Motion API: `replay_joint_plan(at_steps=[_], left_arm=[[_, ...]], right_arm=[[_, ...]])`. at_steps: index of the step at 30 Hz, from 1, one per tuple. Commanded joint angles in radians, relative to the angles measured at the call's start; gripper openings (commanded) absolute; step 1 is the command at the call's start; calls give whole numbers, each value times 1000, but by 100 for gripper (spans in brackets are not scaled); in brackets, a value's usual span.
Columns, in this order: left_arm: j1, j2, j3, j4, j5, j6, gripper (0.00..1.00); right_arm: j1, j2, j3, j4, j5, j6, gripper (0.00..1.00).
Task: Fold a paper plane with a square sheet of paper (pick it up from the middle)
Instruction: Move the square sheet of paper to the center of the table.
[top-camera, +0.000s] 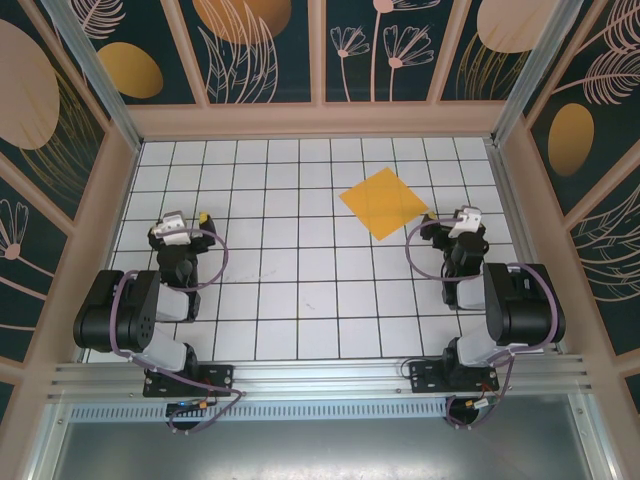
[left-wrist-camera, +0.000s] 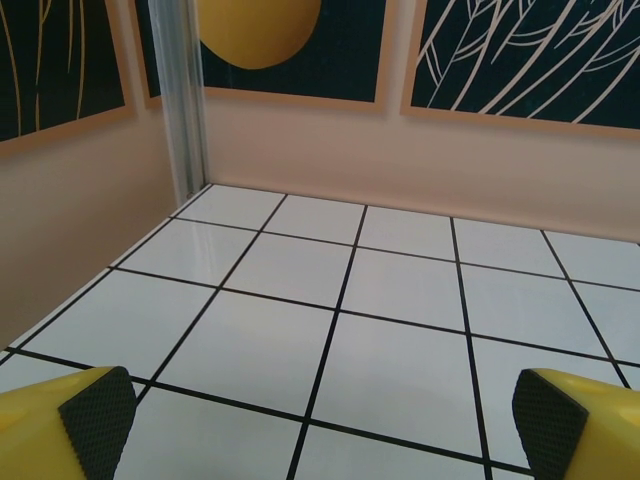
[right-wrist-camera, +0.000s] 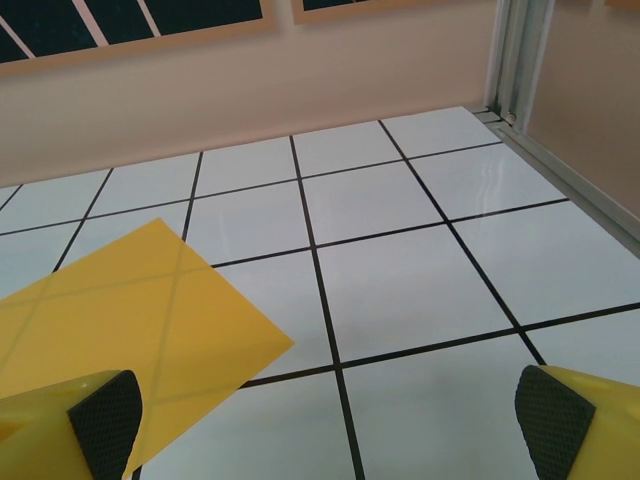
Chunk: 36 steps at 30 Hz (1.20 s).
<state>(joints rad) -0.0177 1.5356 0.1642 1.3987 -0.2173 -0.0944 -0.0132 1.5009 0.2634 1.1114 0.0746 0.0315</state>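
The square sheet of paper (top-camera: 384, 202) is lying flat, uncreased; left tool (left-wrist-camera: 325, 425) and right tool (right-wrist-camera: 325, 425) are standing released, empty. Pickup and every fold are judged pending.

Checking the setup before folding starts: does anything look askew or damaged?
The square sheet of paper lies flat and uncreased but rotated diamond-wise against the tile grid, near the open right pincer. Nothing looks damaged.

The top external camera looks steeply down from above and behind the arm bases (top-camera: 180, 375) at the bottom edge, taking in the whole tiled tabletop (top-camera: 300, 290). Each wrist camera sits low and close over the tiles, facing the far wall (left-wrist-camera: 400, 150). Overhead and right wrist views share the square sheet of paper (top-camera: 384, 202) (right-wrist-camera: 130, 320): upper right of centre in one, lower left in the other.
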Motion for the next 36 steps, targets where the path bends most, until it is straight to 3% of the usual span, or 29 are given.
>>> replay_joint_plan(at_steps=[1, 7, 11, 15, 19, 23, 29, 36], left_arm=[[5, -47, -32, 74, -17, -12, 98], [5, -185, 23, -145, -28, -13, 98], [5, -319, 134, -472, -91, -132, 99], [5, -388, 314, -888, -125, -315, 98], [5, -384, 474, -1174, -46, -391, 98], [5, -398, 527, -1285, 12, -423, 99], [5, -425, 525, -1313, 132, -429, 99], [5, -409, 536, -1352, 168, -406, 98]], right_arm=[[12, -103, 125, -234, 81, 6, 99], [58, -186, 351, -698, 168, 121, 99], [86, -110, 555, -1057, 170, 270, 99], [132, 23, 682, -1182, -18, 291, 95], [187, 166, 791, -1233, -51, 338, 92], [234, 293, 898, -1275, -53, 379, 90], [314, 471, 1051, -1359, -30, 411, 87], [380, 543, 1051, -1420, 10, 542, 84]])
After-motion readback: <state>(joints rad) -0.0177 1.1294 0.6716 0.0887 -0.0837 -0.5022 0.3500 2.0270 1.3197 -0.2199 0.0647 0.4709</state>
